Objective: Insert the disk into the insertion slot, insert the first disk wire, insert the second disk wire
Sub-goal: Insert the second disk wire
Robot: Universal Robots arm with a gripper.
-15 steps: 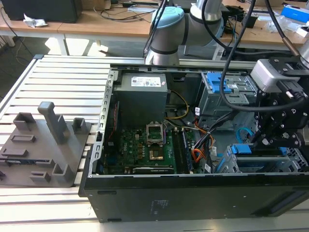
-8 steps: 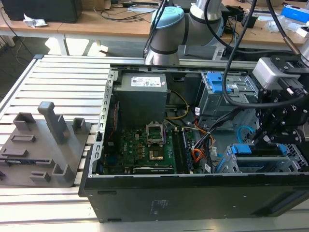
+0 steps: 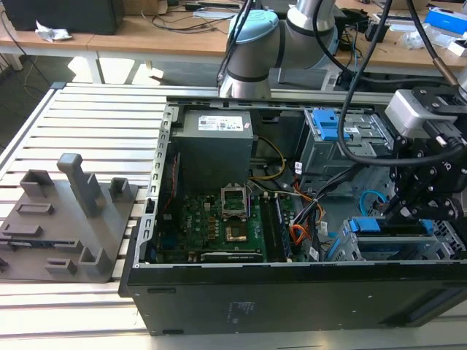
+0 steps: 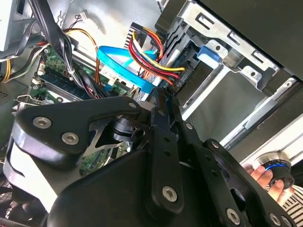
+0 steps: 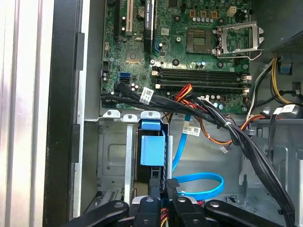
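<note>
The disk, in its bright blue carrier, sits inside the insertion slot, a grey metal cage at the case's front corner on the exterior view's right. My gripper hangs just behind the disk's rear end. In the second wrist view its black fingers stand together, shut on the end of a flat blue disk wire. That blue wire loops across the case floor. A red, yellow and black wire bundle runs to a black plug beside the cage.
The motherboard and a thick black cable bundle lie close to the slot. A taller cage with a blue bracket and the power supply stand behind. A grey fixture rests on the table. A hand shows outside the case.
</note>
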